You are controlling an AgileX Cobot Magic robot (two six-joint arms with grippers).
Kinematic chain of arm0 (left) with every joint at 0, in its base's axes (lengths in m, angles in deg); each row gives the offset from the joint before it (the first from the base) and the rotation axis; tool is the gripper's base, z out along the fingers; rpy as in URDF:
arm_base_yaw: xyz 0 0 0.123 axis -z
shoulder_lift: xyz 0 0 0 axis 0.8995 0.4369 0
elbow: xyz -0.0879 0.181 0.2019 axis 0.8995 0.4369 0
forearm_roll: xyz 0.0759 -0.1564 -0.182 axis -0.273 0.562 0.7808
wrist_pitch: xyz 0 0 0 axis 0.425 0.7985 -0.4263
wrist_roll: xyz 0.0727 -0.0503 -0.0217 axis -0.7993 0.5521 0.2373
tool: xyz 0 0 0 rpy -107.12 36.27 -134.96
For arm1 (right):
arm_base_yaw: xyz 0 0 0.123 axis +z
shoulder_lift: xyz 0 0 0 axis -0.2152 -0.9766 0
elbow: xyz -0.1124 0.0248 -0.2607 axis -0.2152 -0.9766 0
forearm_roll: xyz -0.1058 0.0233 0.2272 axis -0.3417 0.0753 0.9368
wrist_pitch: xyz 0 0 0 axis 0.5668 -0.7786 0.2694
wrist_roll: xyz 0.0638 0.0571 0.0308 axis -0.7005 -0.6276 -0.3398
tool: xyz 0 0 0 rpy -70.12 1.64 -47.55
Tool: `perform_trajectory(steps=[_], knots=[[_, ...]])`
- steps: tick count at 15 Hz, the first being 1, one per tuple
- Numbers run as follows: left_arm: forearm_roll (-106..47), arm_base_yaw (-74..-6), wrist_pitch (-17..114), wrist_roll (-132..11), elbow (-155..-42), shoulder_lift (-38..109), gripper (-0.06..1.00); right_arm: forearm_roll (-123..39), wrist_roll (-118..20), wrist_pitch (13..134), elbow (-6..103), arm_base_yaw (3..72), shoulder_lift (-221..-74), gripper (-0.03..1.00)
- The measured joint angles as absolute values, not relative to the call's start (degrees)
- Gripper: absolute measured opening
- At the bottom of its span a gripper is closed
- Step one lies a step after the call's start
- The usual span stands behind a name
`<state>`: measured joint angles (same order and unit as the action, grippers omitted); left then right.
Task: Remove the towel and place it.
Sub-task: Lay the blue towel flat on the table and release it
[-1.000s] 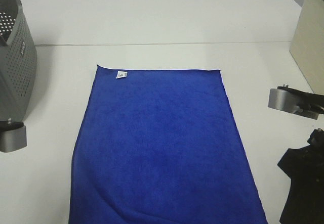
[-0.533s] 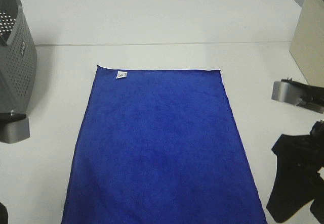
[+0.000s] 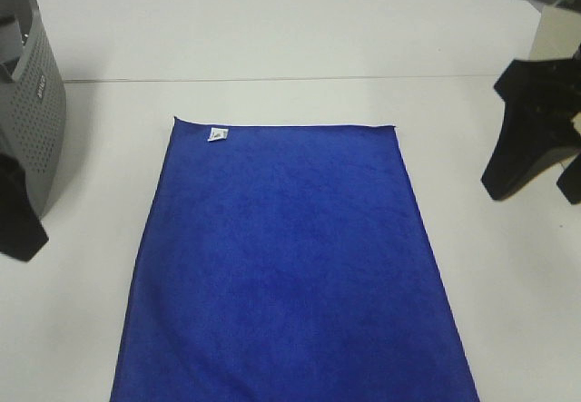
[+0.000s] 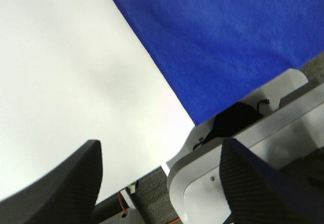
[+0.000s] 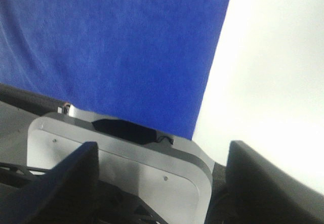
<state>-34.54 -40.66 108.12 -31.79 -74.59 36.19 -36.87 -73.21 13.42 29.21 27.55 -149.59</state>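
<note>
Inspecting the towel (image 3: 290, 266), we judge it light and limp; left claw (image 4: 161, 143) and right claw (image 5: 163, 144) gape empty; pinch the corners nearest each.

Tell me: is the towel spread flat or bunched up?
Spread flat: the towel lies as one smooth rectangle, with all visible edges straight.

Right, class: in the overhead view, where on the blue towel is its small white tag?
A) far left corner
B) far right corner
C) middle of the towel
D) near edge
A: the white tag lies at the far left corner of the towel.
</note>
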Motion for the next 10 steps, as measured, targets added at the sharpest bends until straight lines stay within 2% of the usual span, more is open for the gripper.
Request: perform_trajectory(steps=[5,6,10], knots=[[-28.8,-46.4,105.3,-32.9,-87.8,47.1,0.61,-19.3,-56.4,13.3,40.0,8.9,-160.6,0.69],[-27.6,-47.7,105.2,-33.0,-94.5,54.1,0.61,-15.6,-52.8,13.4,43.4,6.1,-166.0,0.69],[-23.3,-52.9,105.2,-33.2,-107.1,67.7,0.61,-14.2,-51.2,13.4,52.0,6.0,-175.5,0.69]])
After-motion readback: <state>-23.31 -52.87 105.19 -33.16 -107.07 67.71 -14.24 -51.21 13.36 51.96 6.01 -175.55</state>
